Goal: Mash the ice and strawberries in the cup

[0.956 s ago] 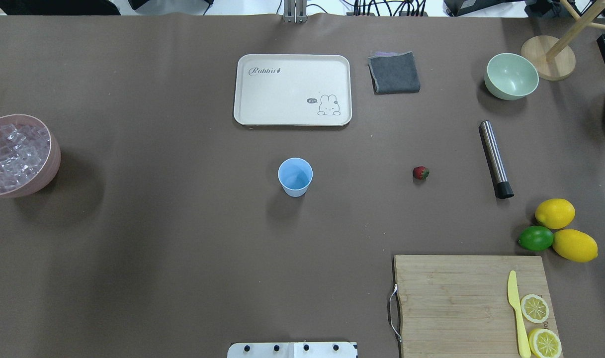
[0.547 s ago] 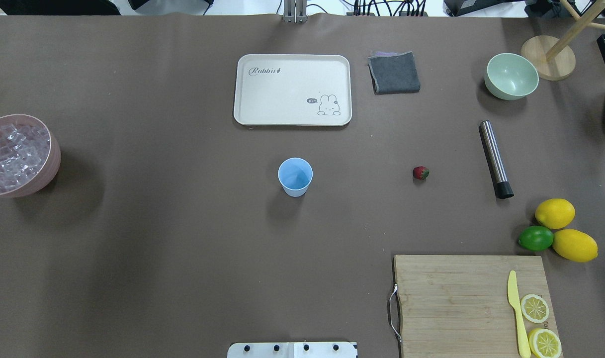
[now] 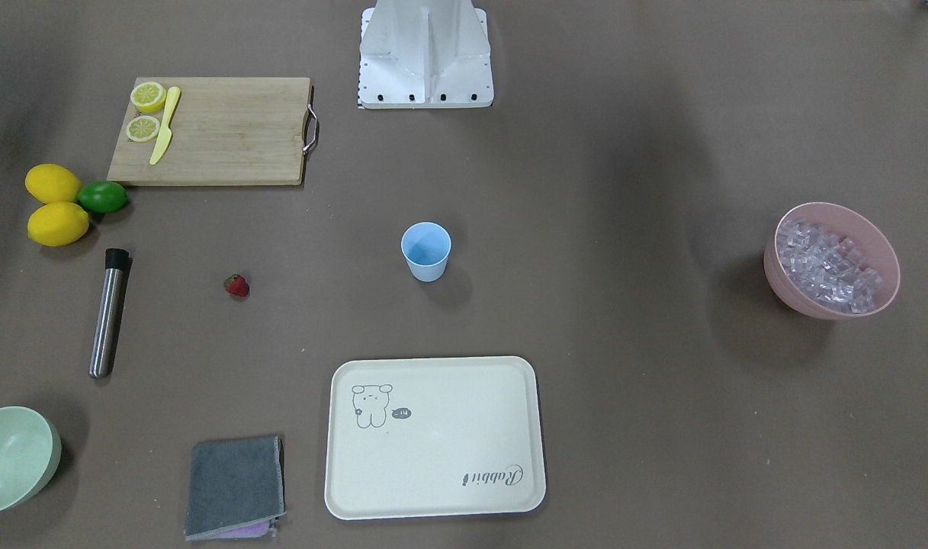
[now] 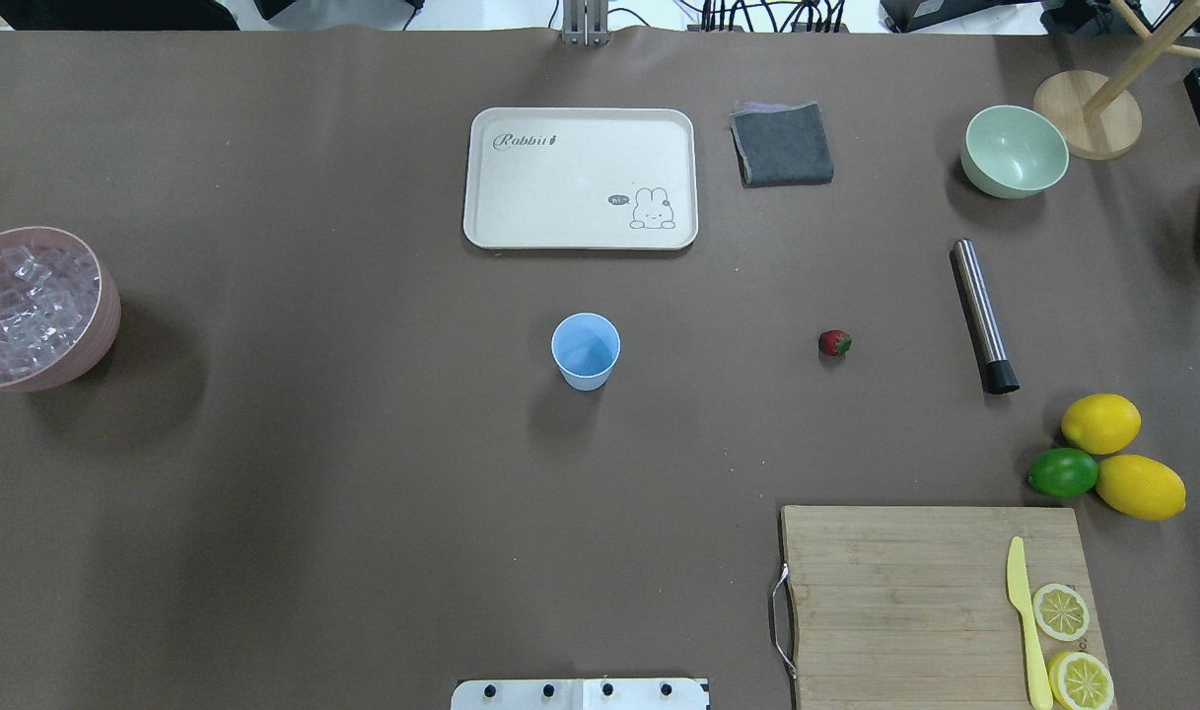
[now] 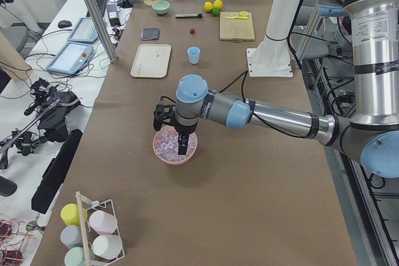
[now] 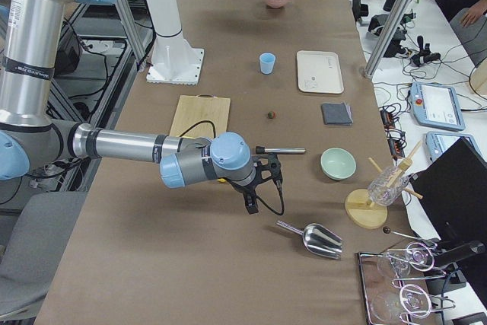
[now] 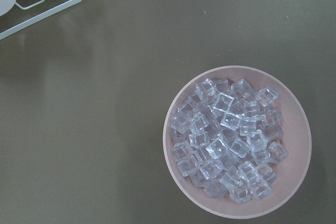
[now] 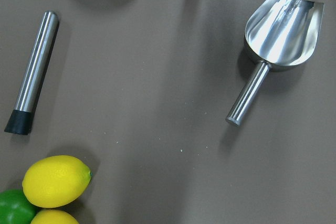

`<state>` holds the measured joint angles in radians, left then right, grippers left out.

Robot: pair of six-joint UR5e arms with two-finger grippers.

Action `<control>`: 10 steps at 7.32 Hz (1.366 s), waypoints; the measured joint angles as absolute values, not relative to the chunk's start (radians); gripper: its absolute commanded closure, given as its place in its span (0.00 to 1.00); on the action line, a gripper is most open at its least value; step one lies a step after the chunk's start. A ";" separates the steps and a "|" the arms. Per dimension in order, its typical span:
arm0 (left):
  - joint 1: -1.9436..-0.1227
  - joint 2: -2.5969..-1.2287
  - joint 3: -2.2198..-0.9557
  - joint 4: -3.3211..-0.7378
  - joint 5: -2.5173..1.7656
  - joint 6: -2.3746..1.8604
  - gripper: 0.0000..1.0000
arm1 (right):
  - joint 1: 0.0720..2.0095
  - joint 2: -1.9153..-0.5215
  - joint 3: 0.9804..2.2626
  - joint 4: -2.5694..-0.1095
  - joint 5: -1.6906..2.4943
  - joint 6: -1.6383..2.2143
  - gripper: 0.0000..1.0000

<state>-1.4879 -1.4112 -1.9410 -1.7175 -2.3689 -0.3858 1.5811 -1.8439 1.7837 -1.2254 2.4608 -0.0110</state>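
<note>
One small light blue tapered plastic cup (image 4: 586, 351) stands upright near the middle of the brown counter (image 4: 363, 444). Well to its right lies a small red strawberry with a green top (image 4: 834, 342). Many small clear ice cubes (image 7: 228, 145) fill a round pink bowl (image 7: 300, 150) at the left edge. The left end effector (image 5: 181, 147) hangs over that bowl. The right end effector (image 6: 251, 202) hangs over the counter's right end. Whether either is apart or together cannot be told.
</note>
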 measured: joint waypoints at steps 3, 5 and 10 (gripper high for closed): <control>-1.358 -1.427 -1.908 -1.810 -2.314 -0.662 0.03 | 1.574 -1.842 1.783 -1.225 2.460 -0.009 0.00; -1.280 -1.459 -1.841 -1.897 -2.279 -0.785 0.03 | 1.568 -1.840 1.782 -1.226 2.459 -0.007 0.00; -1.154 -1.557 -1.681 -2.055 -2.184 -0.818 0.05 | 1.566 -1.841 1.778 -1.228 2.461 -0.005 0.00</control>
<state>-1.1536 -1.5573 -1.6808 -2.0555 -2.1844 -0.8183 1.5662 -1.8410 1.7779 -1.2275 2.4606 -0.0051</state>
